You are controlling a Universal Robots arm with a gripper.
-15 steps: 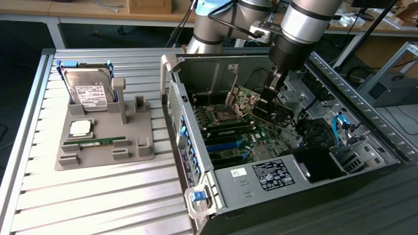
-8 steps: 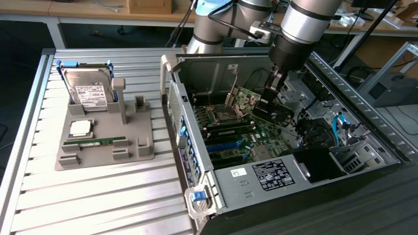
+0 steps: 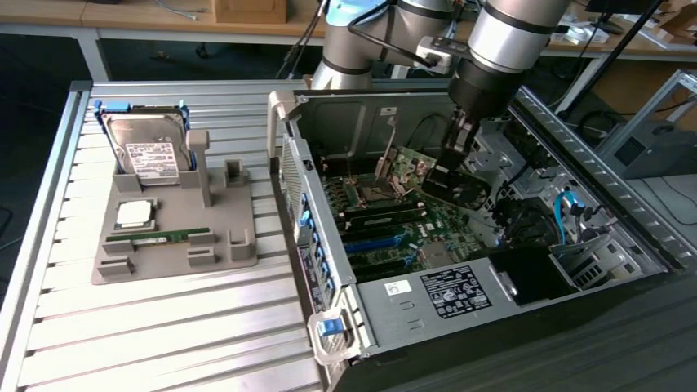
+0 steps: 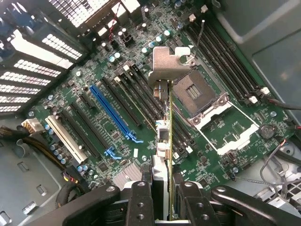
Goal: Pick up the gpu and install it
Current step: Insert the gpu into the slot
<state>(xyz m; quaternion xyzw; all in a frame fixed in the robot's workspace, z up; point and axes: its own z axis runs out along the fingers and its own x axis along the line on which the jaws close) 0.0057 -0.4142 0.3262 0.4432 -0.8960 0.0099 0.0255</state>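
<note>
Inside the open computer case, my gripper is shut on the gpu, a green card with a black cooler block. The card hangs tilted above the motherboard, clear of the slots. In the wrist view the gpu shows edge-on, running from between my gripper's black fingers out to its silvery end bracket. Its lower edge hovers over the black expansion slots, beside the empty CPU socket. Whether it lines up with one slot I cannot tell.
A grey fixture on the slatted table holds a silver hard drive, a CPU chip and a narrow green memory stick. Case walls, the drive cage and cables hem in the board. A blue slot lies beside the black ones.
</note>
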